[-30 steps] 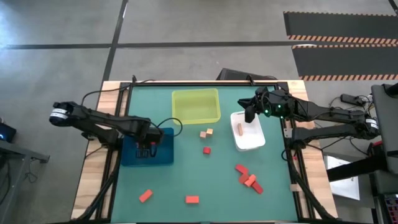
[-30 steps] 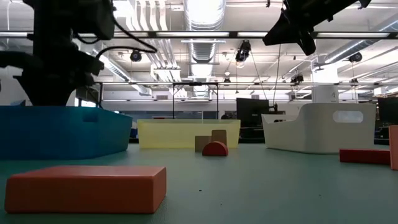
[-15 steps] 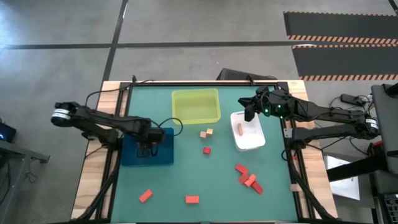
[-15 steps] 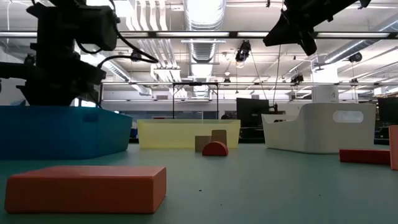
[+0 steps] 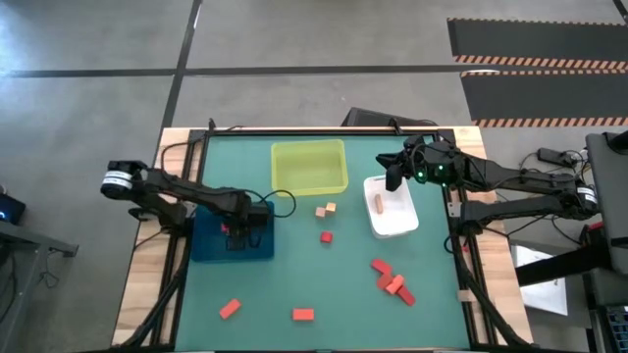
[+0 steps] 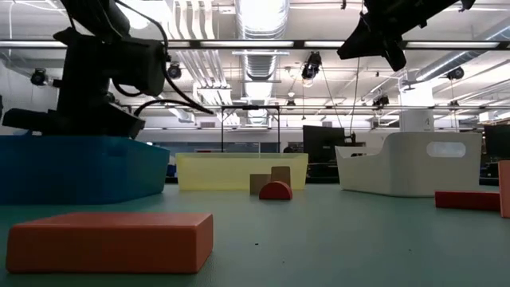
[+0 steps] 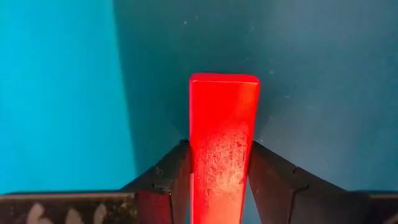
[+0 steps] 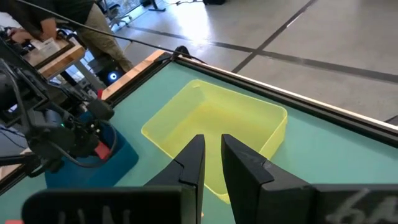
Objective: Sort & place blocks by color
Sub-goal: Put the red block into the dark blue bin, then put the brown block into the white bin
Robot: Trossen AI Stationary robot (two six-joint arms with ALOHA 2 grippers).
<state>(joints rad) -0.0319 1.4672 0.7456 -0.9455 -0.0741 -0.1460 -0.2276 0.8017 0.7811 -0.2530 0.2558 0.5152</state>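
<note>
1. Left gripper (image 7: 221, 180) clenched on a bright red wooden bar (image 7: 224, 143), jaws pressing both long sides, hanging over the floor of the blue plastic tray (image 5: 206, 245). Risk: letting go while still high, so the bar bounces or tips against the tray wall.

2. In the right wrist view, a red bar showing at the left gripper (image 8: 99, 151) close to the tray's rim. Risk on release: landing on the rim and rolling out onto the green surface (image 5: 285, 275).

3. Right gripper (image 5: 392, 176) waiting above the far edge of the white plastic tray (image 5: 407, 221), jaws nearly closed with only a thin gap, grasping nothing. One pale tan-pink bar (image 5: 378, 204) lying inside that tray. Little danger there unless both arms swing toward the middle together.

4. Yellow-green plastic tray (image 5: 309, 167) apparently without blocks. Possible sorting slip: mixing red with orange, since the shades look close from above.

5. Loose pieces left on the surface: two tan cubes (image 5: 325, 210) touching, a red piece (image 5: 327, 236) near them, a tight cluster of red-orange bars (image 5: 391, 279), an orange bar (image 5: 230, 308) and another orange bar (image 5: 303, 315). Risk in the cluster: closing on one bar and shoving its neighbours.
</note>
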